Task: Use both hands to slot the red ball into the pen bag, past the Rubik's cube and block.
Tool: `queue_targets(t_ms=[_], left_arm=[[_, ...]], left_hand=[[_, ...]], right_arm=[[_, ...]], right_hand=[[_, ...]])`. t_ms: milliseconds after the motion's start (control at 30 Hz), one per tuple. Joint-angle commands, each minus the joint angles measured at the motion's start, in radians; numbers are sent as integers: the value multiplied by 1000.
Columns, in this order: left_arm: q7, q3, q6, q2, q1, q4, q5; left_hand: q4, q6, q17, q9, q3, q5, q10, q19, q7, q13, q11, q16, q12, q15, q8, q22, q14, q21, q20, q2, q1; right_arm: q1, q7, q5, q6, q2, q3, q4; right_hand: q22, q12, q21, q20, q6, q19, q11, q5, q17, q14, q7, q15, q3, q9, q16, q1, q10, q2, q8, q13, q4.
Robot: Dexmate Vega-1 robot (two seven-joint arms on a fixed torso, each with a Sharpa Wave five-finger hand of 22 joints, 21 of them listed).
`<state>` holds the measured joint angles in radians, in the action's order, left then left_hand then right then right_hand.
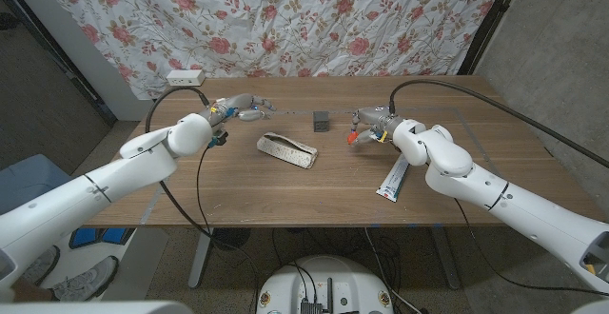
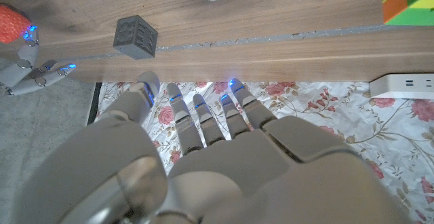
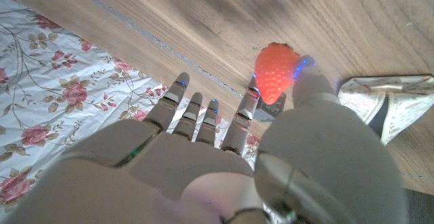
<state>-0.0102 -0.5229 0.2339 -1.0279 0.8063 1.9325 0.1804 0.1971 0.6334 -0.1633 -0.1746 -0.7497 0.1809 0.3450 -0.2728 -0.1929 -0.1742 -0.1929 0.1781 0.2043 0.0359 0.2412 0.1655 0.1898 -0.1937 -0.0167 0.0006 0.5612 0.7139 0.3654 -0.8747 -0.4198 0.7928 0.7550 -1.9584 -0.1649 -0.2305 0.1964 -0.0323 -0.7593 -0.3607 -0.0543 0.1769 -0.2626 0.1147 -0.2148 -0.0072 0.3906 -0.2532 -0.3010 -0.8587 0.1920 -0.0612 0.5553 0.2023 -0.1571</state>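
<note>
A red, bumpy, strawberry-shaped ball (image 3: 274, 80) is pinched between the thumb and a finger of my right hand (image 3: 224, 163). That hand (image 1: 366, 124) hovers over the table's far middle with the ball (image 1: 353, 135) under its fingers. Just to its left stands a small dark block (image 1: 321, 120), also seen as the block (image 2: 135, 36) near the ball (image 2: 12, 17). The pale pen bag (image 1: 287, 149) lies in the table's middle, mouth toward the right hand; the bag (image 3: 386, 108) gapes open. My left hand (image 1: 243, 109) holds nothing, fingers (image 2: 203, 115) spread. The Rubik's cube (image 2: 407, 0) sits near it.
A white power strip (image 1: 186, 76) lies at the table's far left edge. A flat white packet (image 1: 393, 179) lies on the right half of the table (image 1: 238, 190). A floral cloth hangs behind.
</note>
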Motion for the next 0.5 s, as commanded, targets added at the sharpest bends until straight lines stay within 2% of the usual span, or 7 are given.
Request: queue_targets(t_ms=[33,500], left_arm=[[48,-29,-9,-4,-37,13,163],[138,-56,-64,-7,-82,10,327]], left_hand=[[-2,38,-2,-2,10,-2,24,-18,-1,-3,-5,5,6,99,11,5,21,-6,-1,-5,34],[-5,101,-2,-1,36,-3,61,-42,-3,-3,-17,7,3,112,5,7,61,-7,-7,-25,98]], right_arm=[[-18,-17,13,5,-12,11,29],[-30,-24,19,-4,-16,22,40]], right_hand=[[-4,2,-3,0,-19,-4,-2,4,-5,10,-6,2,-1,-2,-3,2,10,5,10,3,4],[-4,3,-4,1,-25,-3,-2,4,-7,11,-6,0,-2,-2,-4,2,16,7,13,3,3]])
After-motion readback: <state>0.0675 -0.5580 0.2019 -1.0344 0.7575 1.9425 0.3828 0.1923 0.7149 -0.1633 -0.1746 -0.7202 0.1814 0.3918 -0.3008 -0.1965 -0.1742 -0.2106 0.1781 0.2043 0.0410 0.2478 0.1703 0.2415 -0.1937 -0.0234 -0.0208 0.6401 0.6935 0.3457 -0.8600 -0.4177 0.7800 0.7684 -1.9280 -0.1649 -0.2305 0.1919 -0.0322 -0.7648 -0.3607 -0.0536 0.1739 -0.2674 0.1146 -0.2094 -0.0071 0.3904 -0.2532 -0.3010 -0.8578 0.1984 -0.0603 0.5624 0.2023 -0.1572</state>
